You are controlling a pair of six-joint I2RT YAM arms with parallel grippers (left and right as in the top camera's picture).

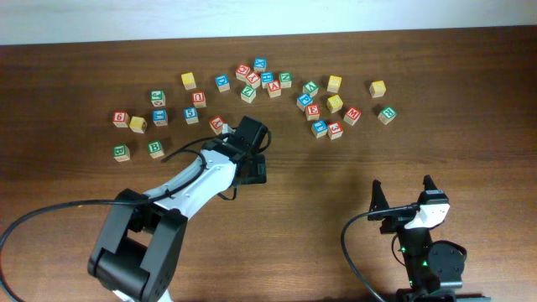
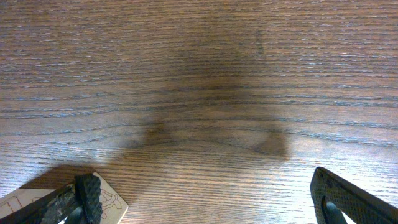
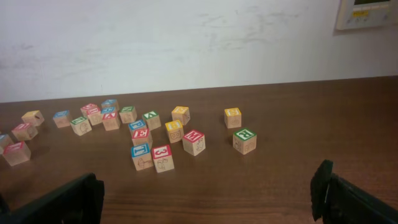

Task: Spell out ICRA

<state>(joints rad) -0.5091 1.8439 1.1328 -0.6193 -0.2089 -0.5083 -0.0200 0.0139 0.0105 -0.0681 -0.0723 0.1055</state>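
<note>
Left gripper [image 2: 205,190] spread, empty, low over bare table [image 2: 199,74]. Cube [image 2: 112,204] just beside one jaw, lower left: any sweep knocks it. Right gripper [image 1: 403,186] spread, lower right. Green R cube [image 1: 387,114] upper right, untouched.

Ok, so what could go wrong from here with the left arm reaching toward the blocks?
1. A cube sits at one fingertip of the open left gripper, far off centre; descending or closing might shove it rather than grip it.
2. The cluster of cubes at the back is tightly packed, so picking one could knock its neighbours.
</note>
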